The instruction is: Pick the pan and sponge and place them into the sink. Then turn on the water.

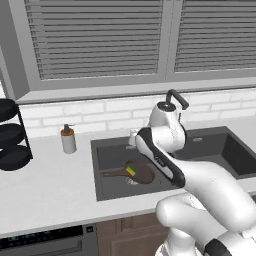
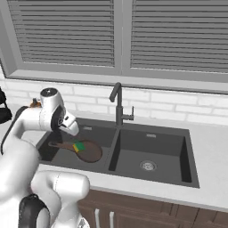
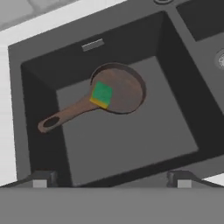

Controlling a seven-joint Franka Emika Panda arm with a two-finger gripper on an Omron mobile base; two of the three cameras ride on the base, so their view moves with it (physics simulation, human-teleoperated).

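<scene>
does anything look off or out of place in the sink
Nothing is spilled or damaged. The sponge lies inside the pan, near its handle, in the left basin of the sink. The faucet runs no water yet.

Below our end effector (image 3: 112,178) we see the dark brown pan (image 3: 122,89) lying flat in the left basin of the dark grey sink (image 3: 131,144), its long handle pointing away from the faucet (image 2: 118,104). The green sponge (image 3: 102,94) rests inside the pan, near the handle.
</scene>
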